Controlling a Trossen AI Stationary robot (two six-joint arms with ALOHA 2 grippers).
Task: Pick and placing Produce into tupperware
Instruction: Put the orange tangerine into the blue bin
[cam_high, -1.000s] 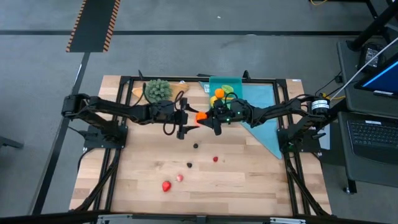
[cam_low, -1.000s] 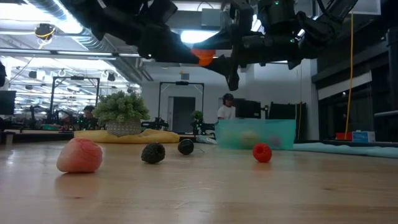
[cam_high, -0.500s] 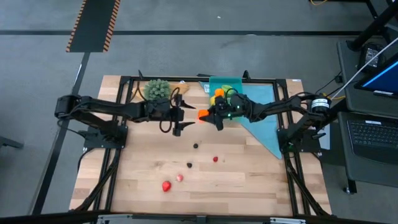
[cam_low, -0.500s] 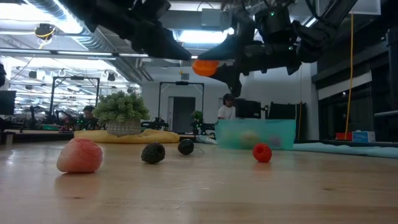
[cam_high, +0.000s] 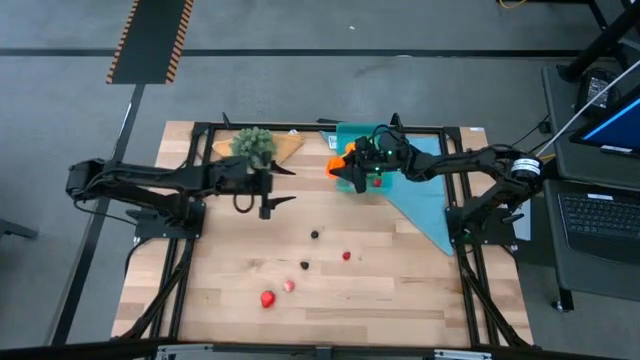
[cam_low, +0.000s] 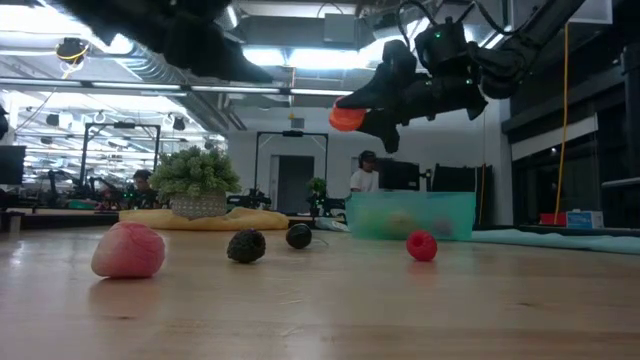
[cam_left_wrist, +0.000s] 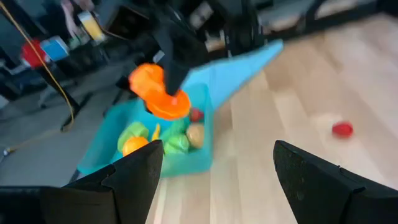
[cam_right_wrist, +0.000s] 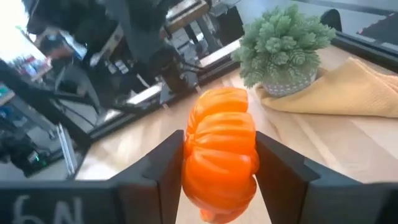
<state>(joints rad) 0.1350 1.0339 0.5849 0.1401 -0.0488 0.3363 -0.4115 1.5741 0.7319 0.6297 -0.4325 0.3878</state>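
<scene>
- R gripper (cam_high: 338, 168) clenched on an orange ribbed pumpkin (cam_right_wrist: 221, 152), both fingers pressed to its sides; it's held up in the air, just at the near-left edge of the tupperware (cam_high: 352, 133), well above the table (cam_high: 400, 290)
- low view: same pumpkin (cam_low: 347, 118) hangs high off the wood, under the R arm's dark fingers
- L gripper (cam_high: 266, 202) released, fingers wide apart w/ nothing between them; it sits over bare wood left of center, near the bushy green plant (cam_high: 254, 143), well apart from the R gripper
- L wrist view: L fingers (cam_left_wrist: 134, 171) spread, the other arm's pumpkin (cam_left_wrist: 158, 93) farther off, above the teal box
- tupperware (cam_left_wrist: 186, 158) at the table's far side, resting on the light-blue cloth (cam_high: 425, 205); inside it: yellow, orange, green, tan and a bit of red produce, pieces touching each other
- loose produce still on the wood, all well apart from the box:
- small dark piece (cam_high: 315, 235) nr table center
- small red piece (cam_high: 347, 256) just right of it, nearer the front
- dark piece (cam_high: 305, 265), pink piece (cam_high: 288, 286) and red piece (cam_high: 267, 298) in a loose group toward the front
- plant stands on a folded tan cloth at the far-left part of the table
- low view bkgd: a person (cam_low: 364, 175) stands behind the box, too far to tell more
</scene>
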